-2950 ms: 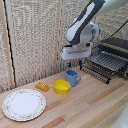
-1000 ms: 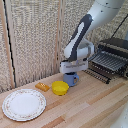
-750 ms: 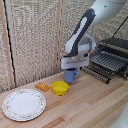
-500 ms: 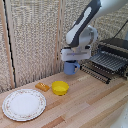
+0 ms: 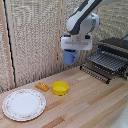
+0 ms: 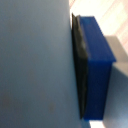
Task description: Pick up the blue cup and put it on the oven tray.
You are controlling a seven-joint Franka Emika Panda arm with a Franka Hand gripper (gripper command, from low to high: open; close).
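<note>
Blue cup [image 5: 69, 56] hangs clenched in my end effector [image 5: 71, 50], lifted clear above the desk [image 5: 85, 102], and the oven tray [image 5: 107, 62] lies off toward the exterior view's right, its bars at roughly the cup's height, so I judge a sideways carry comes next.

open air lies between the lifted blue cup [image 5: 70, 56] and the oven tray [image 5: 106, 62] at its 3 o'clock, nothing blocking.

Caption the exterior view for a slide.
Gripper holds the blue cup above the table, beside the oven tray.
</note>
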